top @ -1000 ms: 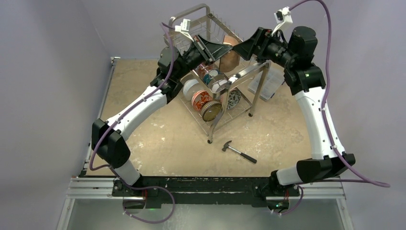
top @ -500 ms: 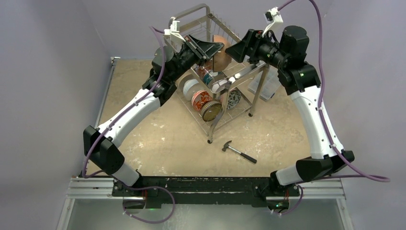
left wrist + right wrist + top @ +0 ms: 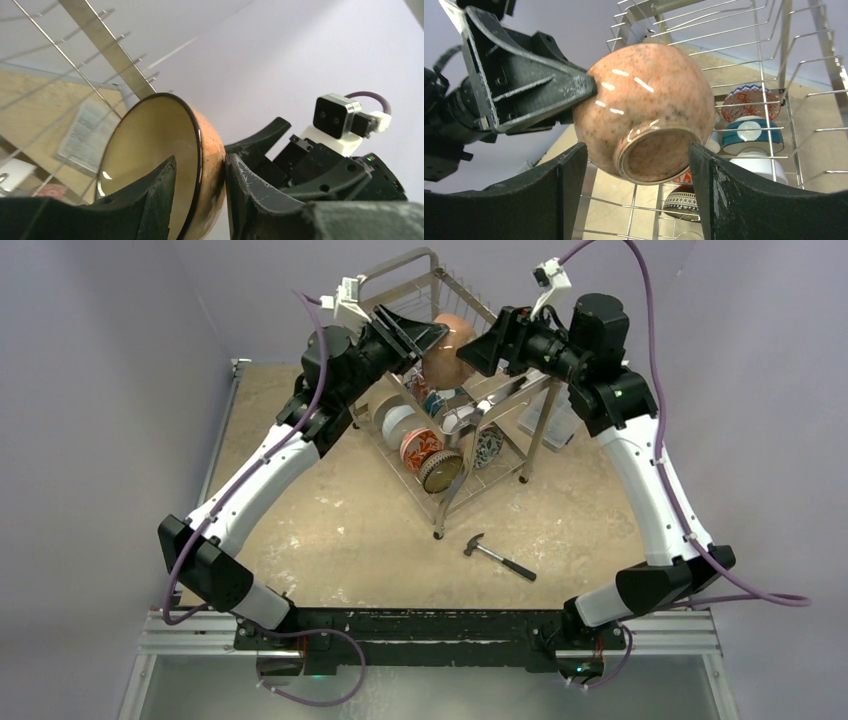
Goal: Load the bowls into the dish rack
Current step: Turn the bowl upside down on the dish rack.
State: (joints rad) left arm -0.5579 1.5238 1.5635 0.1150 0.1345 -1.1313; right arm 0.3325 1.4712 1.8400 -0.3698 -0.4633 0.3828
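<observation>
Left tool [image 3: 200, 160] straddles rim of copper-brown glazed ceramic bowl [image 3: 644, 100] near top of chrome wire dish rack [image 3: 505, 468]; clamp unclear.
Likely heavy, slick, brittle: grip rim wall, not belly.

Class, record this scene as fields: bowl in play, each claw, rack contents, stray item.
bowl in play: copper-brown bowl, up at the dish rack top tier
left claw: astride its rim, one finger inside, gap showing
right claw: jaws wide either side of its base; contact unclear
rack contents: patterned bowls on edge in the lower tier
stray item: hammer on the table
</observation>
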